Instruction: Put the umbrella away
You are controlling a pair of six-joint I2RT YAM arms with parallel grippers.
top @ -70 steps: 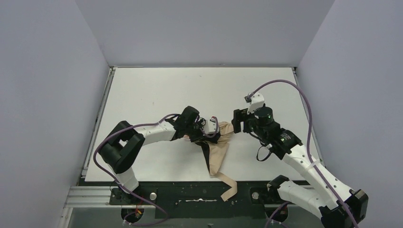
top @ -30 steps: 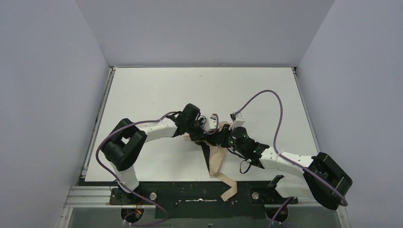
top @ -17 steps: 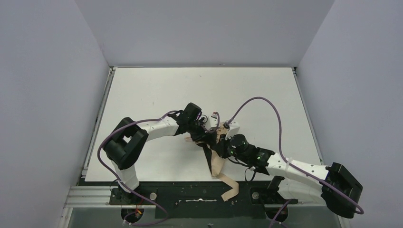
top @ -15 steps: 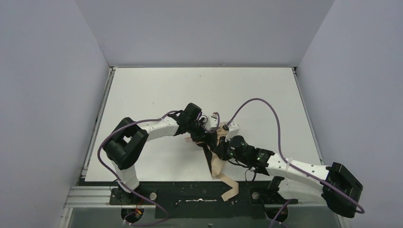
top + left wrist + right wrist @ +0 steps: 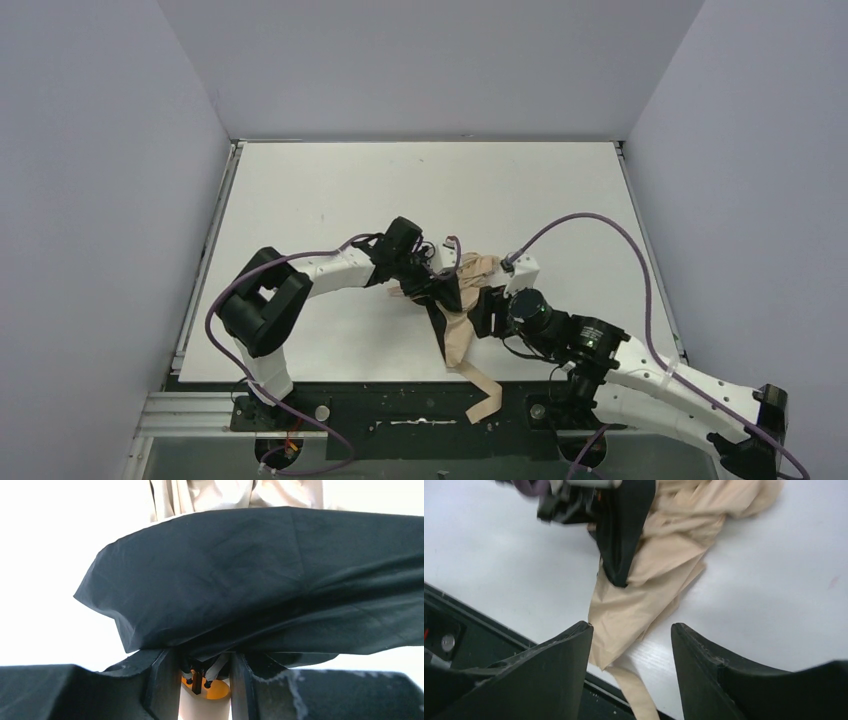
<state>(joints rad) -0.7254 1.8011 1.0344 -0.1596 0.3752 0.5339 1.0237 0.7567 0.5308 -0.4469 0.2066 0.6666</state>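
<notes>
Folding seems in hand: umbrella (image 5: 458, 335) is held by left tool (image 5: 205, 675); right tool (image 5: 631, 630), at 3 o'clock, is spread empty; a fabric grip is needed.

L wrist cam: black cloth (image 5: 260, 580) blocks most of my view, so umbrella (image 5: 230, 492) shaft & handle are hidden, tan top cut at frame edge. R wrist cam: tan tail (image 5: 634, 695) runs off btm edge. Top cam clips right arm (image 5: 650, 375) at elbow.

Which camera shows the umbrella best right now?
The right wrist view: the umbrella shows its tan folds and black lining plainly. The top external view shows it small, partly hidden by the arms. The left wrist sees mostly black fabric.
</notes>
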